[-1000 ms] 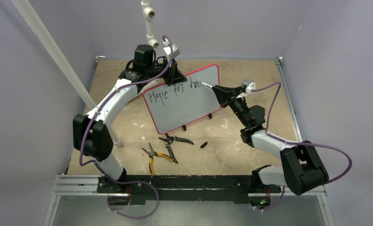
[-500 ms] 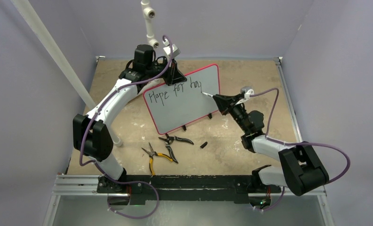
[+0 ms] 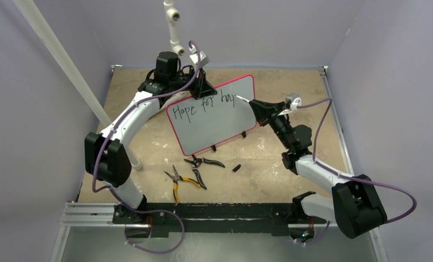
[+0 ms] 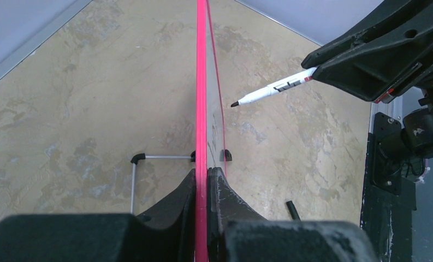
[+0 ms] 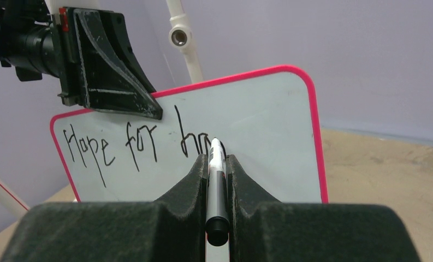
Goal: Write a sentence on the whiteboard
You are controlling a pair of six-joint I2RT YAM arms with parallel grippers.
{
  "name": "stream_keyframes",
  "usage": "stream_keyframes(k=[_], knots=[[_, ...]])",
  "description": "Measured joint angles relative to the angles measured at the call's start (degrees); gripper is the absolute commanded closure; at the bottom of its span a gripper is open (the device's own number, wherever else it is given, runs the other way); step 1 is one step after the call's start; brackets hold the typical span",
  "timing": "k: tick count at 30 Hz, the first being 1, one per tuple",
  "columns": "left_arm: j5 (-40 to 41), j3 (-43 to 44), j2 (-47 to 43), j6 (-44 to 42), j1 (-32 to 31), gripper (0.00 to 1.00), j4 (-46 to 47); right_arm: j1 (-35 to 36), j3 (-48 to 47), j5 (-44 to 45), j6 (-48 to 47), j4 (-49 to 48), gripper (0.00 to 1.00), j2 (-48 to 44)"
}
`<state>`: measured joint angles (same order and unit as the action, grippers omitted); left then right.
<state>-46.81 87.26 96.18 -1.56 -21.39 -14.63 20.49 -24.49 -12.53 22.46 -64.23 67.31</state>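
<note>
1. Since a second ago, sentence (image 3: 200, 108) grew: "Hope for ha" became "hap".
2. Closed tightly on marker (image 5: 216, 180), right tool (image 5: 218, 161) faces whiteboard (image 3: 214, 131) just ahead.
3. Clamped shut, left tool (image 4: 202, 174) pinches whiteboard's top edge.

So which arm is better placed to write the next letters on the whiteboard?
Right. The right hand is shut on the marker, whose tip sits just past the last letters of the sentence. The left hand is clamped on the whiteboard's top edge, steadying it, and holds no marker.
</note>
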Motion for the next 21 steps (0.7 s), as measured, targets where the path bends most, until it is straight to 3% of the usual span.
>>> stream_keyframes(k=[21], knots=[[0.7, 0.0, 0.0, 0.0, 0.0, 1.00, 0.0, 0.0, -4.2, 0.0, 0.0, -1.3, 1.00, 6.2]])
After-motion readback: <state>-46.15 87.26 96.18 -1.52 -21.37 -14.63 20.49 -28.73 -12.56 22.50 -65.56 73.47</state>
